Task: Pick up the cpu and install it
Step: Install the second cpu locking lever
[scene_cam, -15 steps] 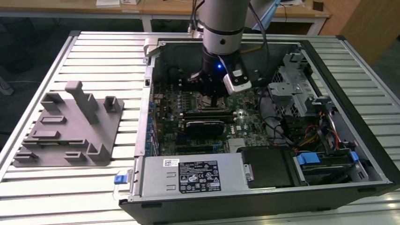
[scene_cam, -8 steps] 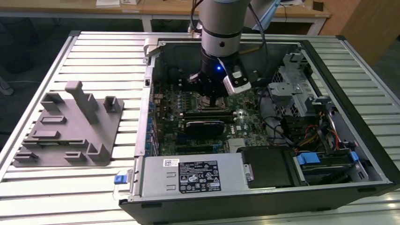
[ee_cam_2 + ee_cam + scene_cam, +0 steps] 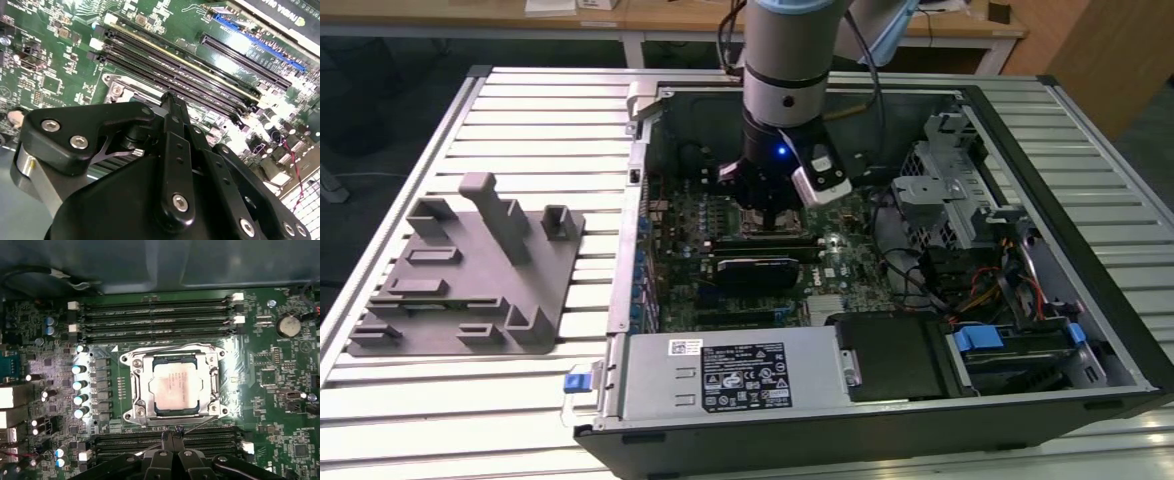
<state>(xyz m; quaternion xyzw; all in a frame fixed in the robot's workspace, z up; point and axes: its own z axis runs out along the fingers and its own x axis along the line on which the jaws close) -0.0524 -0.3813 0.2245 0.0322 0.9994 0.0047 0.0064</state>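
The cpu [image 3: 172,388], a small flat square with a pale, shiny metal top and a thin darker rim, lies at the centre of the first wrist view, seated inside the square socket [image 3: 137,390]. The socket's bright metal frame surrounds it on all four sides, and the chip appears level within that frame. Judged from this, the picking and placing part of the task seems done and the work stands at the seating stage; whether the frame is latched down cannot be told.

The gripper [image 3: 171,437] sits at the lower middle of that view, its black fingers drawn together to a narrow point with nothing between them, just short of the socket's near edge and apart from the chip. In the second wrist view its matte black linkage [image 3: 172,165], studded with silver screws, crosses the lower half of the frame.

Around the socket spreads the green motherboard [image 3: 280,390], matte and densely printed, with long dark memory slots [image 3: 155,315] above the socket and a column of shiny cylindrical capacitors [image 3: 78,385] at the left. In the exterior view the arm [image 3: 785,90] stands upright over the open black computer case [image 3: 1067,330] at centre frame, and the grey plastic tray [image 3: 467,290] with its upright posts rests well apart at the left, on a ribbed metal table [image 3: 400,200].
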